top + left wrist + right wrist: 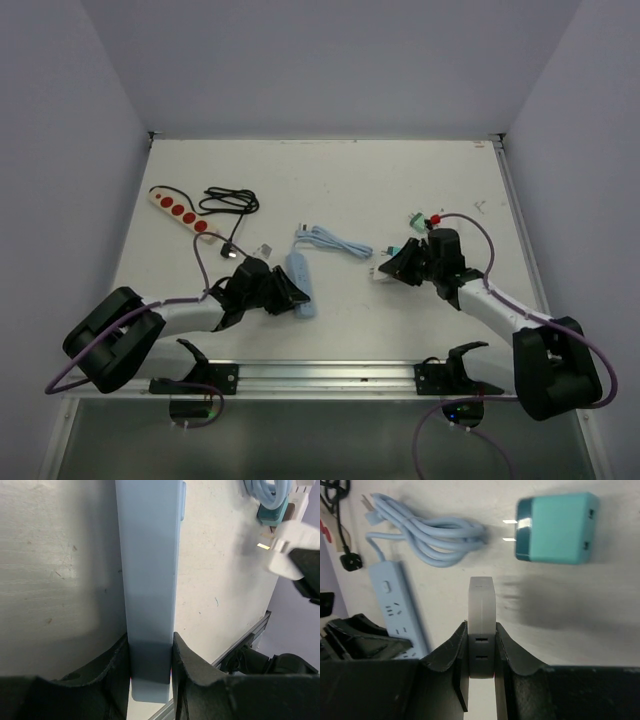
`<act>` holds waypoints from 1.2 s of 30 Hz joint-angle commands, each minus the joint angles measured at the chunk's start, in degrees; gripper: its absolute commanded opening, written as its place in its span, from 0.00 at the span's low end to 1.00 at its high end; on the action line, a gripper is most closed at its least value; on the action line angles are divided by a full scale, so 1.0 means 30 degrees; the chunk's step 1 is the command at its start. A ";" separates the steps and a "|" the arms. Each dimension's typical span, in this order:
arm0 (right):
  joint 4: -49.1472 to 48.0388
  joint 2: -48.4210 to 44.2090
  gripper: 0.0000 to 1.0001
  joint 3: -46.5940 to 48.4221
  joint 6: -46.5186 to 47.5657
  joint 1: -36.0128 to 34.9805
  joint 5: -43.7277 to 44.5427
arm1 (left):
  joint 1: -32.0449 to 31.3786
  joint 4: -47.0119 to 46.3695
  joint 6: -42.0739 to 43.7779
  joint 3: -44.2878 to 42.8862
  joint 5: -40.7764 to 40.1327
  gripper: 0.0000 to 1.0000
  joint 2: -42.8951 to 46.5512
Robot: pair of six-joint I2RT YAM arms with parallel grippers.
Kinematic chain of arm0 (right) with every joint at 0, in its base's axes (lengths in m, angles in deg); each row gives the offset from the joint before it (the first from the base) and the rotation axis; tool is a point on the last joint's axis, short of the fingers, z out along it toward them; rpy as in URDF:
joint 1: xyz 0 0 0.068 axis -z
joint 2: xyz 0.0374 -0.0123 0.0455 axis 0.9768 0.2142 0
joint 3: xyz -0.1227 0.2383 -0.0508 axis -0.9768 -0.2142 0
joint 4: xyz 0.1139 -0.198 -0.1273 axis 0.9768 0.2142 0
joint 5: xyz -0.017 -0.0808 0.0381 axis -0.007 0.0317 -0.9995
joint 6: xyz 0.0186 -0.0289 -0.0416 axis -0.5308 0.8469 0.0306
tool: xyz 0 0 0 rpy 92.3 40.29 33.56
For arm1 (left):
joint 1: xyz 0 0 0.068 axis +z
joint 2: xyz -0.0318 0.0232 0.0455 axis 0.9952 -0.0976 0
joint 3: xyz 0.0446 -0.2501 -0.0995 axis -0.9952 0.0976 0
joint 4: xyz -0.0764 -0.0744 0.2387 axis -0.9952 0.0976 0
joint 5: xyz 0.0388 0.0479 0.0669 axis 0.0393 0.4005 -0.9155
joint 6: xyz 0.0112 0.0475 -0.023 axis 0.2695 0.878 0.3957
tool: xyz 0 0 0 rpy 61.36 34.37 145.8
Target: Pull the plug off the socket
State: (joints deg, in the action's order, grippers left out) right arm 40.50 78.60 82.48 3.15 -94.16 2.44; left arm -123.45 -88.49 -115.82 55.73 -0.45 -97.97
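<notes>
Plug (481, 605) update: it's the little white one, and my right gripper (481, 630) has its fingers clamped on the sides of it, prongs pointing away from my wrist. My left gripper (150, 642) is squeezed shut on the near end of the blue socket strip (150, 570), pinning it to the table (330, 180).

The bit that matters is that the two are well apart. From overhead the plug sits at about 3 o'clock from the strip, with bare table between them. The strip's long axis runs roughly 12 to 6, tipped slightly toward 11 and 5. From my left wrist, the strip shoots straight out to 12 and the plug hangs off at 2 o'clock, its prongs aimed back toward the strip. From my right wrist, the strip is out at 9 o'clock, and the socket holes I can see on it look empty.

So I reckon the pull itself is done. There's a teal charger (555, 527) at 1 o'clock from the plug and a coiled blue cable (430, 537) at 11. Both lie loose on the table and I'm not touching either.
</notes>
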 commanded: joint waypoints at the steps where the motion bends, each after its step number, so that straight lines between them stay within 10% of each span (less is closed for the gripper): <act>1: -0.0303 -0.0616 0.00 -0.1219 0.0655 0.0588 -0.1044 | 0.1002 0.3249 0.0424 0.0559 -0.1510 0.02 -0.0533; 9: -0.0864 -0.0208 0.01 -0.2629 0.0948 0.1995 -0.0870 | 0.3258 0.3100 0.1771 -0.0961 -0.0777 0.13 -0.1146; 19: 0.2087 -0.1551 0.69 -0.2074 0.1913 0.2377 0.0211 | 0.4313 0.2898 0.2739 -0.4185 -0.0514 0.23 -0.4544; 26: 0.5169 -0.4800 0.75 -0.0901 0.2910 0.2377 0.1122 | 0.6741 0.2896 0.3470 -0.6817 -0.0279 0.26 -0.7298; 36: 0.9241 -0.8464 0.85 0.1675 0.3760 0.2377 0.1796 | 0.7976 0.3568 0.3911 -0.8582 0.0747 0.69 -0.8620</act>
State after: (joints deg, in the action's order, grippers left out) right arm 62.90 56.28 83.18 12.52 -87.32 6.38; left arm -100.21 -85.30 -107.43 28.89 5.78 -122.34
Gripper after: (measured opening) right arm 0.840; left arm 0.658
